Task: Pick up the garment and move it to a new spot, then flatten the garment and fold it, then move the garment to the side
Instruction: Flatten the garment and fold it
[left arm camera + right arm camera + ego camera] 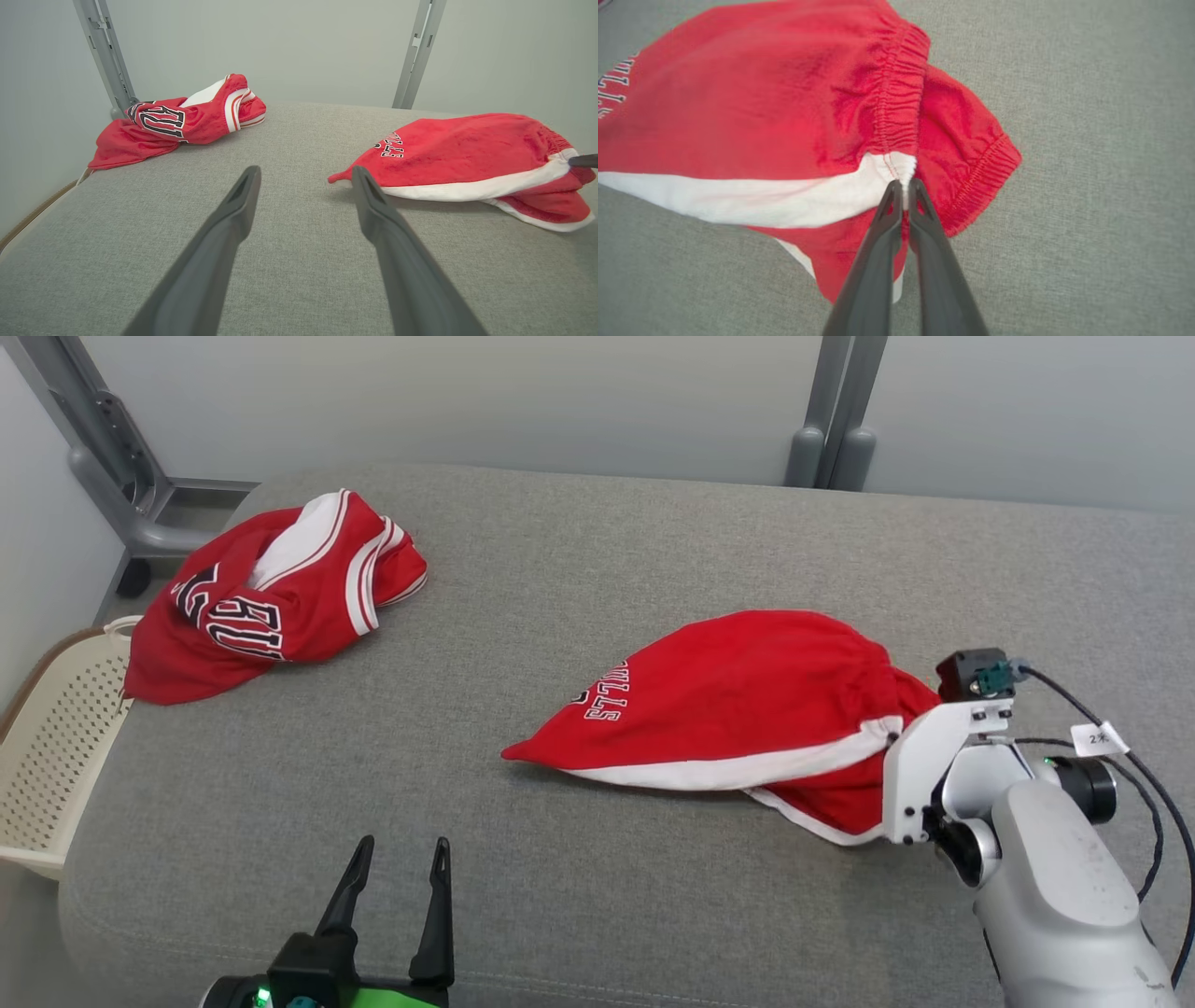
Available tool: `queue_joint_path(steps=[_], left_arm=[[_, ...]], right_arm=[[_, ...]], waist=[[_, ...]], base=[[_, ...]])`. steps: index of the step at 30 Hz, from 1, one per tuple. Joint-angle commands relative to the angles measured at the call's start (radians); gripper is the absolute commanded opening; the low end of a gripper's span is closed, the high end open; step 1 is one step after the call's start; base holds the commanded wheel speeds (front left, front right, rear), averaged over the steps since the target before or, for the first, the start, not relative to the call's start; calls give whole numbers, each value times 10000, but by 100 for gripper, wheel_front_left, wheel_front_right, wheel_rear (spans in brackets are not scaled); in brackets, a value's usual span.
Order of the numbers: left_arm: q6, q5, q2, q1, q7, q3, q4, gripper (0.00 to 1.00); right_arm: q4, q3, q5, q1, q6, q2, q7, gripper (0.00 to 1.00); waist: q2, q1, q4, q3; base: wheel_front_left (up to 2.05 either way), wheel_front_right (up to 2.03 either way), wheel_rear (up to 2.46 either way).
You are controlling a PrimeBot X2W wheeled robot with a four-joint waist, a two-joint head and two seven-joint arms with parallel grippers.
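A pair of red shorts (738, 700) with a white side stripe and team lettering lies crumpled on the grey cushion, right of centre. My right gripper (903, 186) is shut on the shorts, pinching the white stripe at the elastic waistband (899, 107); in the head view its fingers are hidden behind its white wrist mount (920, 770). The same shorts (467, 158) appear at the right of the left wrist view. My left gripper (400, 847) hovers open over the cushion's front edge, well to the left of the shorts, with nothing between its fingers (243, 196).
A second red garment, a jersey (271, 593) with white trim and lettering, lies bunched at the cushion's far left corner. A cream perforated basket (51, 756) stands beside the cushion's left edge. Grey frame posts (831, 420) rise behind. The grey cushion (579, 579) spreads wide.
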Motion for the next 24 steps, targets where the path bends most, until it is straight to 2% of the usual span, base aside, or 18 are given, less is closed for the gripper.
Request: queue_joint_path(steps=[1, 10, 24], left_arm=[[-69, 43, -18, -115, -15, 35, 31, 100], [-144, 82, -208, -315, -15, 49, 154, 100], [-429, 270, -604, -566, -15, 31, 410, 100]], right_arm=[[-62, 69, -38, -368, -3, -89, -305, 0], [82, 1009, 87, -2594, -3, -93, -1550, 0], [2335, 2060, 200, -6377, -3, -6, -4012, 0]], waist=[[0, 0, 54, 35], [0, 0, 130, 229], [0, 0, 1201, 591]], base=[[0, 0, 0], [0, 0, 0], [0, 0, 0]])
